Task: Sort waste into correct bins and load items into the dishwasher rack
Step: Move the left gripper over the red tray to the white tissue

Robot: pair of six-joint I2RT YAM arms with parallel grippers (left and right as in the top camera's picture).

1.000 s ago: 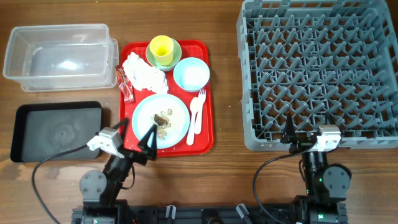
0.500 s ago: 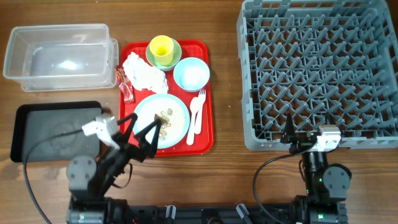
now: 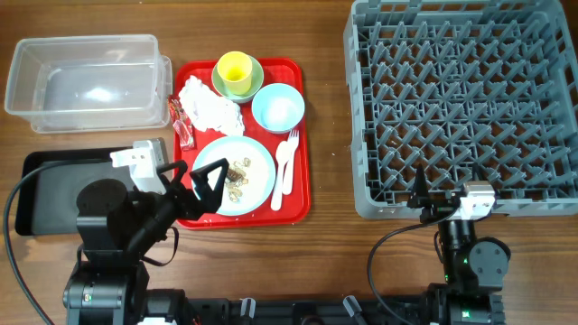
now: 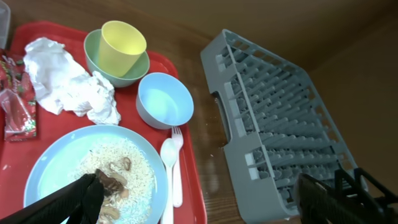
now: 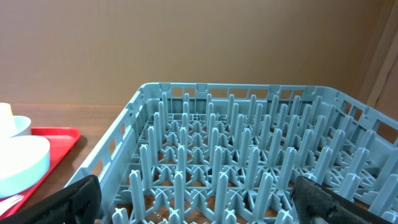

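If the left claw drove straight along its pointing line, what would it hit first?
The left claw would probably meet the table or the grey rack beyond the red tray; height unclear.

My left arm (image 3: 113, 212) and right arm (image 3: 470, 253) are black with round joints. Each wrist carries a white block (image 3: 134, 155). Thin black cables (image 3: 390, 234) trail off, and the fingers (image 4: 62, 202) are matte black.

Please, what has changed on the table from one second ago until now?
The left arm swung to its left, now above the black tray. The left gripper turned with it, open at the left edge of the plate, holding nothing. The right gripper and all on the red tray stayed put.
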